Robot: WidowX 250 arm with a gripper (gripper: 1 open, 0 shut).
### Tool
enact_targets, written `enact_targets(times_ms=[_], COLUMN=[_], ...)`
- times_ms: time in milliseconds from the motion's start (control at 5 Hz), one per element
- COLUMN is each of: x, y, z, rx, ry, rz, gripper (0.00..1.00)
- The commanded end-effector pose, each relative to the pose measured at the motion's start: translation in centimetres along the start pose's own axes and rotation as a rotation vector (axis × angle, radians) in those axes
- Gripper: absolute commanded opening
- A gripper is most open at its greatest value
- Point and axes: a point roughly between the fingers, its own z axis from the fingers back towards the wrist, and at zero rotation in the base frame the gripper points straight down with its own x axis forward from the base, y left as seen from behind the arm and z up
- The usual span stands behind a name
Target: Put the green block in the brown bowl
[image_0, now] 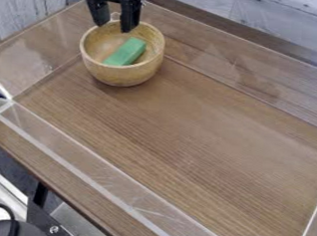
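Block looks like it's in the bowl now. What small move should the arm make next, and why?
Probably lift the gripper straight up and away. The green block already lies inside the brown bowl, and the gripper is open just above the bowl's far rim, holding nothing, so only a clean retreat seems left.
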Motion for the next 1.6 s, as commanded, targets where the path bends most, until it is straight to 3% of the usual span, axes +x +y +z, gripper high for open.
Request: enact_targets(times_ms=[0, 200, 400, 1400], x=[-0.7, -1.7, -0.9, 0.8], y=[-0.6, -0.5, 0.2, 3.1], z=[5.9, 8.4, 7.4, 2.5], rx=[0.035, 0.024, 0.034, 0.097], ry=[-0.143, -0.177, -0.17, -0.152], rz=[-0.019, -0.022, -0.01, 0.03], gripper=[1.0, 1.0, 0.0, 0.0])
